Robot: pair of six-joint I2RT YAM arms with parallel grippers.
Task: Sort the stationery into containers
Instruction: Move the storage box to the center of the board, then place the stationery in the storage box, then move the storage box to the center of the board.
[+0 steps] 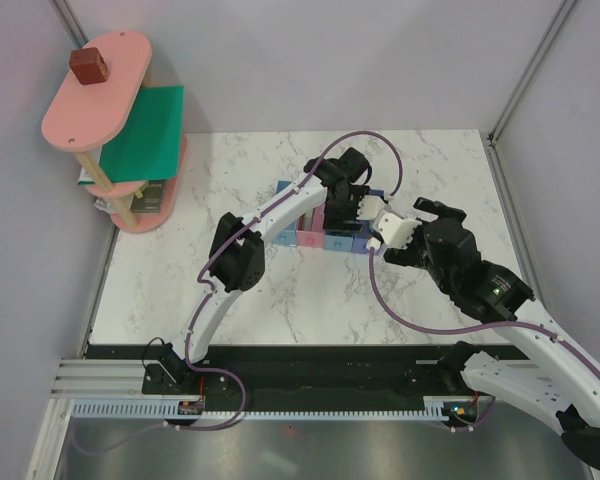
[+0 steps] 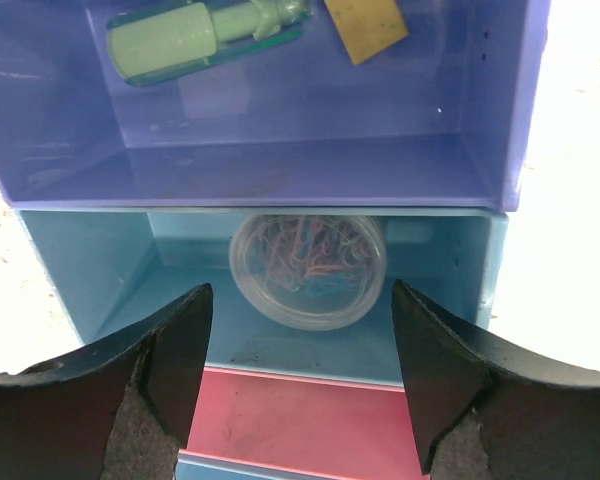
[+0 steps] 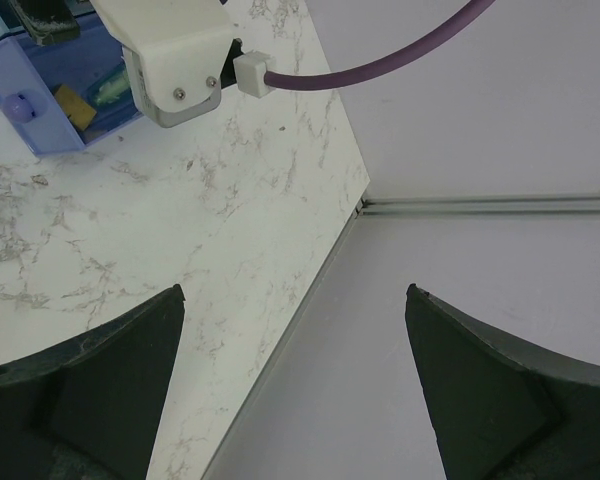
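The containers [image 1: 310,238] are a row of joined bins in the middle of the table. My left gripper [image 2: 300,290] hangs open just above them with nothing between its fingers. Below it, a clear round box of coloured paper clips [image 2: 308,268] lies in the light blue bin [image 2: 100,270]. The purple-blue bin [image 2: 280,165] holds a mint-green piece [image 2: 180,38] and a tan block [image 2: 365,25]. The pink bin [image 2: 300,420] holds a greyish object. My right gripper [image 3: 295,290] is open and empty, right of the bins, over the table.
A pink-and-green tiered shelf [image 1: 120,130] stands at the back left with a brown cube [image 1: 88,65] on top. The left arm's white camera housing [image 3: 175,55] and purple cable sit close ahead of my right gripper. Walls border the table on three sides.
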